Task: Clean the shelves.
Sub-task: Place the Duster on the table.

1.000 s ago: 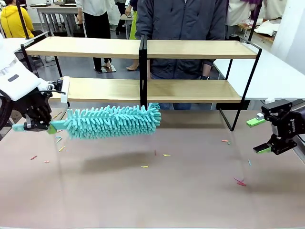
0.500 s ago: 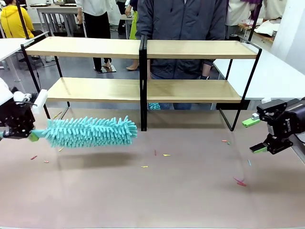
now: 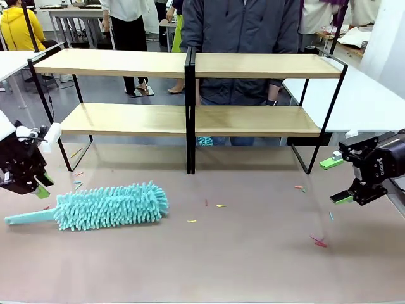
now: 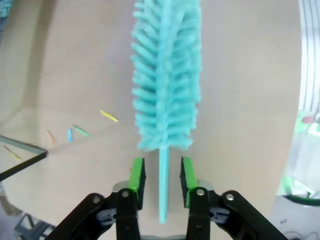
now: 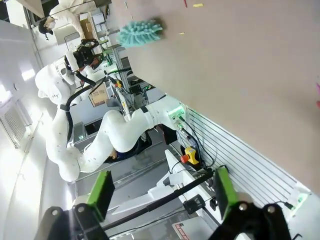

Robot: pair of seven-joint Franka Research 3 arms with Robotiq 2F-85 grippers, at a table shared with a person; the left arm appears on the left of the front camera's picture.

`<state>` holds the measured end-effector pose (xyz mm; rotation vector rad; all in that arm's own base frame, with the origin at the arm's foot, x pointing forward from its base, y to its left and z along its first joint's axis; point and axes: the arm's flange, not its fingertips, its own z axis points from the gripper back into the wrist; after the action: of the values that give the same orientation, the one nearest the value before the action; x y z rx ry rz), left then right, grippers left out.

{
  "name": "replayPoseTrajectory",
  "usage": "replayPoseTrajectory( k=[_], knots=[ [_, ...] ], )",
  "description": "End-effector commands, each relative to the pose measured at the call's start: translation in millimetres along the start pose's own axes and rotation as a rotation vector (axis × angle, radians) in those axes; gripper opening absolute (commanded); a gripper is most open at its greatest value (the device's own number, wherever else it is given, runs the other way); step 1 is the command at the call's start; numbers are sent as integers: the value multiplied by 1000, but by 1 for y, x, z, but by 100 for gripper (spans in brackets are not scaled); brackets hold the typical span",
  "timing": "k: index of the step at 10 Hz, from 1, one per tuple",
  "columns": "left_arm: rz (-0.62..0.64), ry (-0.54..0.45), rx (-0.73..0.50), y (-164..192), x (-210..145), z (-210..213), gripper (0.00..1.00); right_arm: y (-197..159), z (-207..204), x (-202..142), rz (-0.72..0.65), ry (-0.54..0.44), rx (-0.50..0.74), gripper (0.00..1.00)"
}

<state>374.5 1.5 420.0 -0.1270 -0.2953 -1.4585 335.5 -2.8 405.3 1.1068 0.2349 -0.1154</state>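
Front view: shelves (image 3: 190, 120) standing at desk's far side, boards looking bare. Duster (image 3: 107, 206), held aloft near lower board a second ago, now lying on desk (image 3: 253, 253), released; dusting judged finished. Left gripper (image 4: 161, 174) fingers parted, handle between, untouched. Right gripper (image 3: 335, 181) fingers spread wide, nothing being held.

Light wooden shelf boards on a thin black metal frame (image 3: 190, 120), upper half of frame. Fluffy turquoise microfibre duster (image 3: 107, 206), pale turquoise plastic handle, lower left. Tan-brown tabletop (image 3: 253, 253) flecked with small yellow, red, orange and blue scraps (image 3: 218, 206). Black two-finger grippers, bright green pads: left (image 4: 161, 175), right (image 3: 338, 180).
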Motion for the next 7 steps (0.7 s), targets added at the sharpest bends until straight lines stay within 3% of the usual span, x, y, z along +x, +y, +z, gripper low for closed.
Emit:
replayPoseTrajectory(
  k=[1,2,3,4,5,6,7],
  knots=[
    [124,-66,34,-8,17,22,100,7,10,-6,-5,-84,55,100],
    [214,-118,5,-15,26,37,100,17,18,-11,-24,-168,158,100],
    [360,-132,-67,-16,29,46,100,29,26,-18,-94,-171,241,100],
    [550,-207,-253,-9,25,58,100,40,35,-26,-99,-135,341,100],
    [851,-291,-349,10,9,67,100,50,45,-37,-98,-118,396,100],
    [1087,-360,-554,26,-8,73,100,57,53,-47,-62,-132,403,100],
    [1184,-515,-741,38,-44,74,100,58,62,-54,-14,-123,410,100]
  ],
)
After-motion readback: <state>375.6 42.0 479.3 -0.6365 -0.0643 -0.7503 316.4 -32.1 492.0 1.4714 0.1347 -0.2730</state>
